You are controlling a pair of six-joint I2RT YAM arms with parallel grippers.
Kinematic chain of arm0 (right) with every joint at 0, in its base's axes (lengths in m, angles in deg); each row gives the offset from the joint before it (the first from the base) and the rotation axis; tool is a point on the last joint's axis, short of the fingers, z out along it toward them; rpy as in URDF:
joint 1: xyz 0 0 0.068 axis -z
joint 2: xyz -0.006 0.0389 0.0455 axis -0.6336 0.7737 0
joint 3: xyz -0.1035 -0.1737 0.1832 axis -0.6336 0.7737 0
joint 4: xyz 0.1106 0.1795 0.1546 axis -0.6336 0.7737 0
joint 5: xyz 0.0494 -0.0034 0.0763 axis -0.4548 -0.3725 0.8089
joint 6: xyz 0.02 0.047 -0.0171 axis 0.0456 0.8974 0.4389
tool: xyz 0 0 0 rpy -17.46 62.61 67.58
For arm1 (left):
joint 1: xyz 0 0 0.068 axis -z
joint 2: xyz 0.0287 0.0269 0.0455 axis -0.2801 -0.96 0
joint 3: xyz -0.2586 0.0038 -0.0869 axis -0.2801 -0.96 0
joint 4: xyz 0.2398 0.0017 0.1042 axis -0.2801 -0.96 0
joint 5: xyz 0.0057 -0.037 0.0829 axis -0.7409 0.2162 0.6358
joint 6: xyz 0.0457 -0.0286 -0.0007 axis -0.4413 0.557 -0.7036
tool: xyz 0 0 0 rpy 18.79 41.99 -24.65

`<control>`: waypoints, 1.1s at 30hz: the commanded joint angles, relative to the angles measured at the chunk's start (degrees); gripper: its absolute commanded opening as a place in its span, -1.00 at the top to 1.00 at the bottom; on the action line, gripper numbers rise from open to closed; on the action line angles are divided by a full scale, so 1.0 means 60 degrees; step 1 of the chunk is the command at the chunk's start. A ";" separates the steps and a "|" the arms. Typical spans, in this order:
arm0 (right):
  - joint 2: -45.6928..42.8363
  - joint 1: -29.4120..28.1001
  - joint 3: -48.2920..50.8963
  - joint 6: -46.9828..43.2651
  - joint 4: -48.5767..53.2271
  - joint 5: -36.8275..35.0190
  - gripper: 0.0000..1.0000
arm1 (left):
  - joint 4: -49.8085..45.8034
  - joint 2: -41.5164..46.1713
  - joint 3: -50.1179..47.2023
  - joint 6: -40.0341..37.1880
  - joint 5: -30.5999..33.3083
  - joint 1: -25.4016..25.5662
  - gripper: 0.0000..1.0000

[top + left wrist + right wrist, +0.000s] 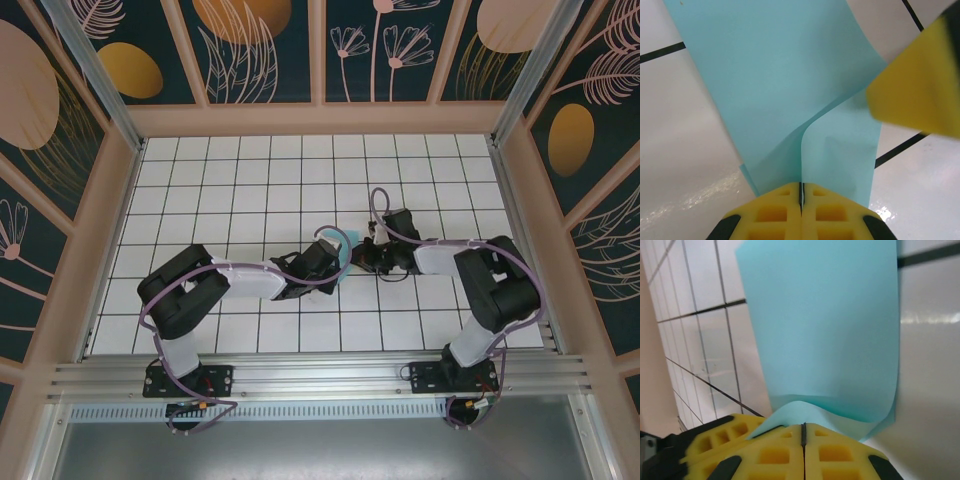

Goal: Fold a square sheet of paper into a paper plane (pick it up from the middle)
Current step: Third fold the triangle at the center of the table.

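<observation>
The square sheet of paper (344,256) shows from above as a small sliver of light cyan between the two claws, over the middle tiles of the white gridded surface (250,180), a little toward the near side. In the left wrist view the paper (785,85) spreads away from the camera as a smooth cyan sheet, with one curved edge sweeping down to the left claw (801,192). That claw is closed, its yellow fingers (772,215) pressed together with the paper pinched in the seam between them. A blurred yellow finger (920,85) of the other claw overlaps the sheet's right edge. In the right wrist view the paper (825,330) lies beyond the tips of the right claw (803,432), which is nearly shut but not clamped on it. The sheet bulges just above the pads and its right edge curls under. Whether the far end of the sheet touches the surface cannot be told. From above, both arms reach inward, the left claw (334,256) and the right claw (358,256) meeting tip to tip. Dark panels (260,50) with plant patterns wall the surface.
</observation>
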 commanded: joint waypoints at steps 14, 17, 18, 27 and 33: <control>0.1269 -0.0168 -0.1033 -0.0525 0.0992 -0.0898 0.79 | -0.0784 -0.0085 0.0103 -0.0193 0.0129 -0.0076 1.00; 0.1688 0.0021 -0.0731 -0.0557 0.0695 -0.0908 0.79 | -0.0790 -0.0079 0.0083 -0.0221 0.0155 -0.0088 1.00; 0.1812 0.0081 -0.0678 -0.0580 0.0640 -0.0908 0.80 | -0.0799 -0.0083 0.0064 -0.0235 0.0162 -0.0089 1.00; 0.0708 0.0374 -0.0701 -0.0508 0.0543 -0.0340 0.78 | -0.0800 -0.0076 0.0006 -0.0251 0.0146 -0.0088 1.00; 0.0971 0.0465 -0.0621 -0.0525 0.0457 -0.0326 0.78 | -0.0812 -0.0083 0.0030 -0.0240 0.0144 -0.0084 1.00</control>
